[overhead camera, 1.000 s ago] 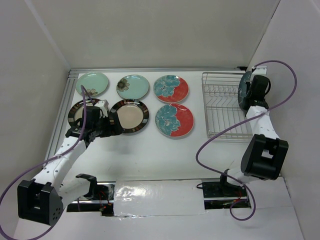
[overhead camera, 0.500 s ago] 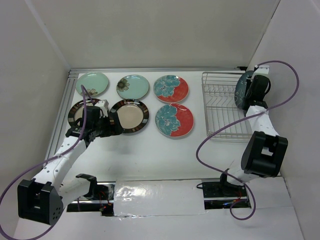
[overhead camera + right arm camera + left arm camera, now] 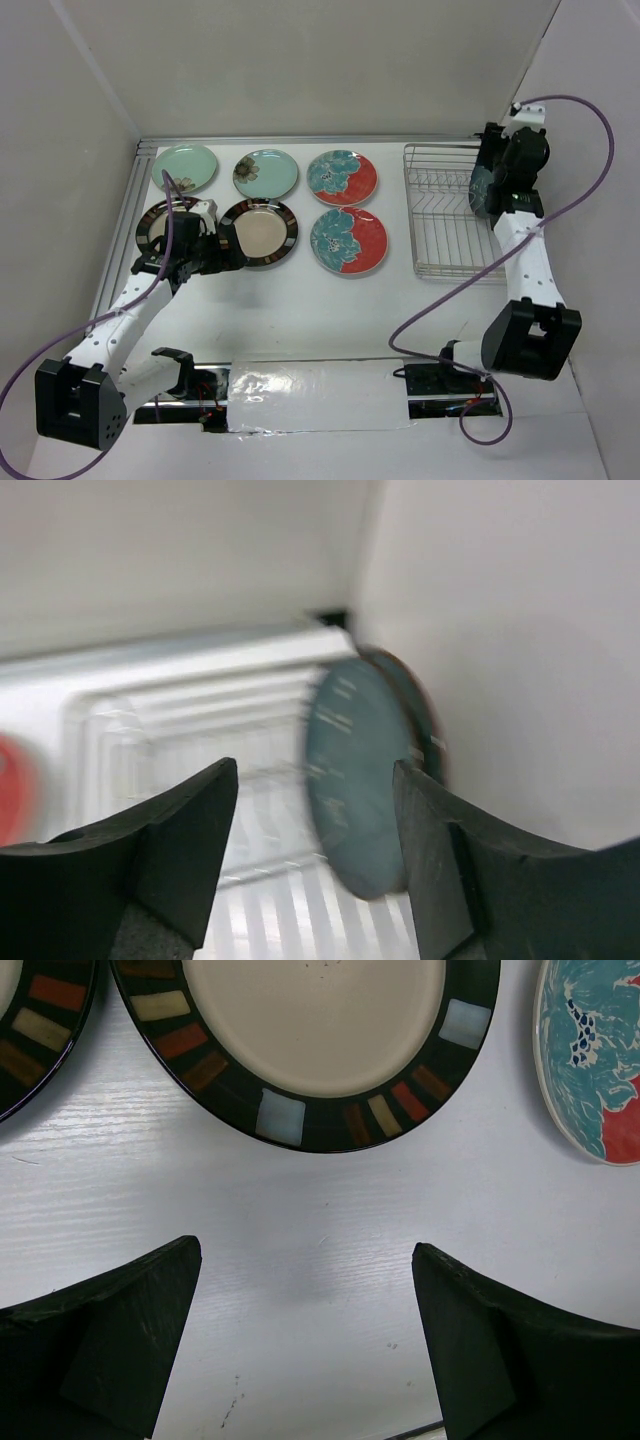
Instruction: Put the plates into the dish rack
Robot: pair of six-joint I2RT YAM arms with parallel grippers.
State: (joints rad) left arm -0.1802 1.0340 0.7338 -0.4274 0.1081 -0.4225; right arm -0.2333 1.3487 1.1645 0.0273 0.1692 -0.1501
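Near wall (image 3: 520, 630), teal plate (image 3: 355, 780) stands beyond right jaws.

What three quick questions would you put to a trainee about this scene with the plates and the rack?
1. How many plates lie flat on the table?
2. True or false: the left gripper is clamped on the striped plate.
3. What colour is the upright plate at the far right end of the dish rack? A) red-orange B) dark teal C) cream

Key
1. Six.
2. False: it is open over bare table, just short of that plate's rim.
3. B.
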